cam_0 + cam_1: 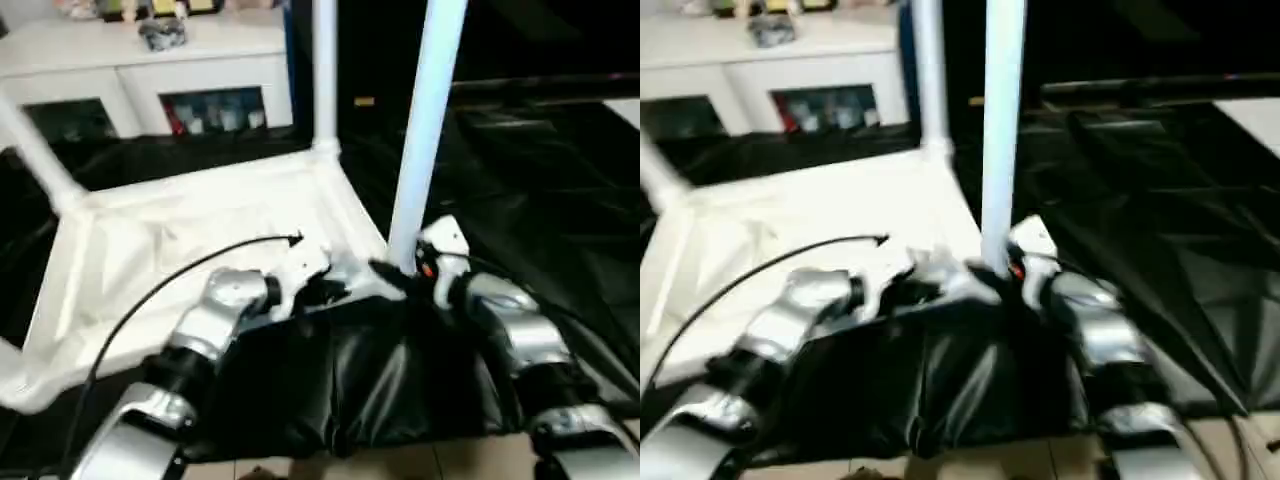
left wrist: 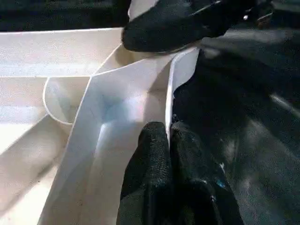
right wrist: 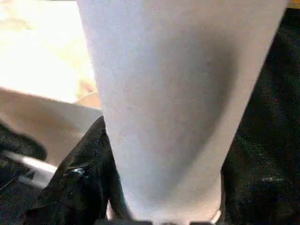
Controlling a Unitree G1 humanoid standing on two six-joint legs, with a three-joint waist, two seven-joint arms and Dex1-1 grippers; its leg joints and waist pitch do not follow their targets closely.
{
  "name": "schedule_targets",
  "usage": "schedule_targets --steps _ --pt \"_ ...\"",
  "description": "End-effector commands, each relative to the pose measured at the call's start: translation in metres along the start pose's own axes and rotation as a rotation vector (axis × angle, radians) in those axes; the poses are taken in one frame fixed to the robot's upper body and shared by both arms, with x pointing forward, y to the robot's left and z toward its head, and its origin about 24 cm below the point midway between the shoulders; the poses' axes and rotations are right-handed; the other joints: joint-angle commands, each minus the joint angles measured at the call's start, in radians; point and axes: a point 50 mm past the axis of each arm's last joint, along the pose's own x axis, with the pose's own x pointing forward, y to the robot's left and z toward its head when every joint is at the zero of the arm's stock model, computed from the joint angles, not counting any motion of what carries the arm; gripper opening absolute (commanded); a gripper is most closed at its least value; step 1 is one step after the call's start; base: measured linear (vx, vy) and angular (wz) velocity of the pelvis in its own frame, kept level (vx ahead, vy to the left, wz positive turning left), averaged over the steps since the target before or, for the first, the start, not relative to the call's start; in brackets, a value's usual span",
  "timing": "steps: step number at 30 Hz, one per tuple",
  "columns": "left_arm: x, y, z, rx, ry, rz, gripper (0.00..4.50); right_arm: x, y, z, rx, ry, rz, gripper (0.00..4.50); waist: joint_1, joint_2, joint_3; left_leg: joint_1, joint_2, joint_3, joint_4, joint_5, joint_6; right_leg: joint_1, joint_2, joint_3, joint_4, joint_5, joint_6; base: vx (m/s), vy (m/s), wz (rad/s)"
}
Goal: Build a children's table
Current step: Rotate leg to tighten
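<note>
The white tabletop lies underside up on black cloth. One white leg stands upright at its near right corner, and my right gripper is shut around the base of that leg, a black finger pressed to each side. My left gripper is shut on the thin rim of the tabletop just left of that corner. Another leg stands upright in the far right corner. A third leg leans out from the far left corner.
Black cloth covers the work surface and hangs over its near edge. A white cabinet with glass doors stands behind, with small items on top. A black cable arcs over my left forearm across the tabletop.
</note>
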Motion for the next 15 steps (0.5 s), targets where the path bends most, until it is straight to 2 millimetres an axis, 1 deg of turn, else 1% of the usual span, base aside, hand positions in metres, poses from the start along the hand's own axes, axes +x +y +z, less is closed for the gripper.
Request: schedule_targets --steps 1,2,3,4,5,6,7,8,10,11,12,13,14,15 --pt "0.016 0.001 0.033 0.041 -0.085 0.082 0.00 0.036 0.066 -0.009 0.064 0.047 0.155 2.66 -0.008 -0.015 -0.040 0.024 0.055 -0.047 -0.088 -0.398 -0.014 0.013 -0.081 0.042 -0.114 -0.525 -0.133 0.000 0.000 0.00" --pt "0.016 0.001 0.033 0.041 -0.085 0.082 0.00 0.036 0.066 -0.009 0.064 0.047 0.155 2.66 -0.011 -0.011 -0.042 0.024 0.055 -0.048 -0.088 -0.394 -0.015 0.012 -0.081 0.043 -0.112 -0.520 -0.137 0.000 0.000 0.00" --pt "0.018 0.000 0.034 0.052 -0.088 0.080 0.00 0.044 0.077 -0.004 0.061 0.031 0.157 2.66 -0.017 -0.009 -0.042 0.010 0.056 -0.053 -0.095 -0.379 -0.013 0.024 -0.082 0.039 -0.108 -0.499 -0.133 0.000 0.000 0.00" --pt "0.018 0.000 0.035 0.053 -0.088 0.080 0.00 0.045 0.079 -0.003 0.061 0.029 0.157 2.66 -0.018 -0.008 -0.044 0.011 0.056 -0.053 -0.095 -0.375 -0.013 0.023 -0.081 0.039 -0.108 -0.482 -0.134 0.000 0.000 0.00" --pt "0.018 0.000 0.035 0.056 -0.089 0.079 0.00 0.046 0.080 -0.002 0.058 0.024 0.156 3.01 -0.019 -0.008 -0.045 0.015 0.057 -0.050 -0.095 -0.375 -0.011 0.019 -0.080 0.041 -0.108 -0.448 -0.144 0.000 0.000 0.00" --pt "0.019 0.000 0.036 0.060 -0.090 0.081 0.00 0.048 0.082 -0.002 0.058 0.016 0.146 3.22 -0.021 -0.023 -0.046 0.015 0.058 -0.046 -0.095 -0.368 -0.006 0.018 -0.079 0.043 -0.108 -0.416 -0.159 0.000 0.000 0.00" --pt "0.018 0.001 0.036 0.062 -0.093 0.079 0.00 0.048 0.082 -0.001 0.070 0.010 0.145 3.22 -0.020 -0.017 -0.046 0.014 0.057 -0.047 -0.094 -0.360 -0.003 0.020 -0.081 0.044 -0.103 -0.403 -0.167 0.000 0.000 0.00" --pt "0.018 0.001 0.036 0.062 -0.093 0.079 0.00 0.048 0.082 -0.001 0.072 0.010 0.145 3.36 -0.021 -0.013 -0.046 0.013 0.058 -0.045 -0.094 -0.350 0.003 0.021 -0.081 0.045 -0.102 -0.383 -0.176 0.000 0.000 0.00" --pt "0.016 -0.001 0.035 0.077 -0.102 0.050 0.00 0.046 0.078 -0.001 0.086 -0.002 0.152 3.56 -0.023 -0.011 -0.047 0.012 0.059 -0.044 -0.094 -0.339 0.010 0.022 -0.080 0.046 -0.099 -0.350 -0.188 0.000 0.000 0.00" --pt "0.016 -0.001 0.035 0.077 -0.102 0.050 0.00 0.046 0.078 -0.001 0.086 -0.002 0.152 3.66 -0.023 -0.012 -0.047 0.013 0.059 -0.043 -0.094 -0.337 0.012 0.022 -0.080 0.046 -0.100 -0.340 -0.191 0.000 0.000 0.00" --pt "0.014 -0.002 0.034 0.084 -0.108 0.025 0.00 0.044 0.075 -0.001 0.079 -0.006 0.161 3.85 -0.025 -0.009 -0.048 0.011 0.059 -0.041 -0.094 -0.329 0.015 0.025 -0.079 0.046 -0.097 -0.312 -0.202 0.000 0.000 0.00" --pt "0.010 -0.005 0.031 0.097 -0.120 -0.029 0.00 0.037 0.068 -0.001 0.036 -0.008 0.187 3.85 -0.024 -0.006 -0.048 0.011 0.059 -0.041 -0.093 -0.325 0.017 0.025 -0.080 0.046 -0.096 -0.305 -0.204 0.000 0.000 0.00" --pt "0.007 -0.007 0.029 0.103 -0.124 -0.064 0.00 0.033 0.063 -0.002 0.005 -0.002 0.204 3.93 -0.023 -0.009 -0.051 0.010 0.058 -0.040 -0.091 -0.316 0.025 0.029 -0.080 0.047 -0.095 -0.288 -0.206 0.000 0.000 0.00" --pt "0.007 -0.007 0.029 0.104 -0.124 -0.068 0.00 0.033 0.062 -0.002 0.002 -0.001 0.206 4.00 -0.023 -0.008 -0.051 0.009 0.059 -0.040 -0.090 -0.303 0.030 0.029 -0.081 0.047 -0.093 -0.271 -0.209 0.000 0.000 0.00"
